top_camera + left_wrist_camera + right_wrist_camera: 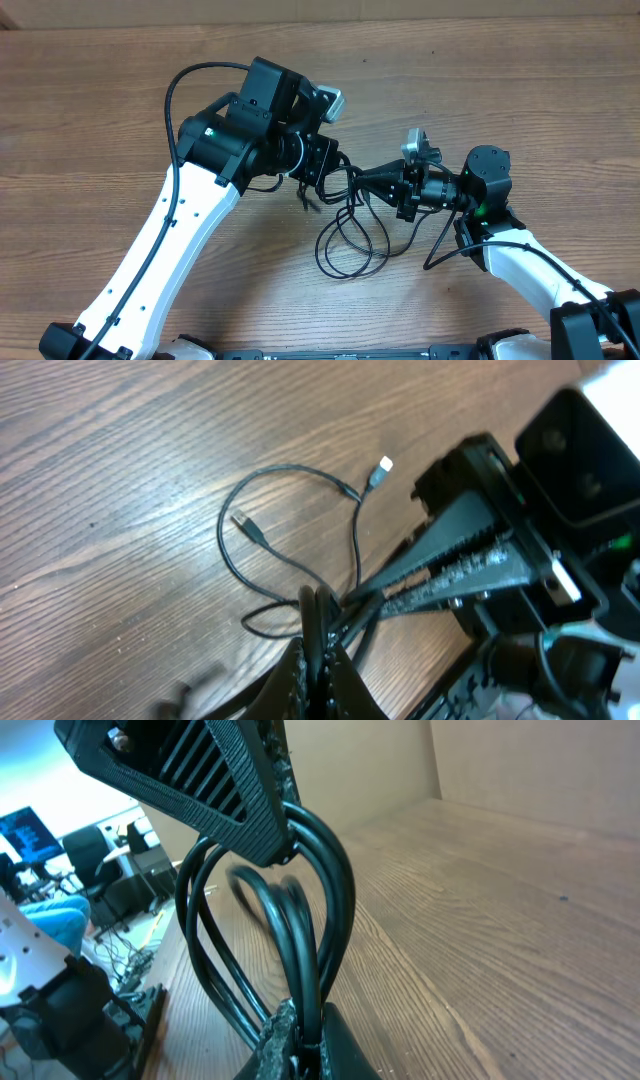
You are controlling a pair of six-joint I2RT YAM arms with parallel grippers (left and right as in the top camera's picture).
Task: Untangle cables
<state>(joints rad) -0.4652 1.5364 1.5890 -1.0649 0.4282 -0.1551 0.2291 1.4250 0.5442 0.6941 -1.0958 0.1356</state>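
Thin, glossy black cables (338,905) looped over my grainy wood tabletop (100,120).
I see left claw (320,622) and right claw (300,1025) each clamped tight on smooth strands.

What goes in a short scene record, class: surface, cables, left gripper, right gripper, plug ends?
surface: wooden table
cables: thin, black, tangled loops, held by both grippers
left gripper: shut on the cables
right gripper: shut on the cables, close to the left one
plug ends: two lying loose on the table
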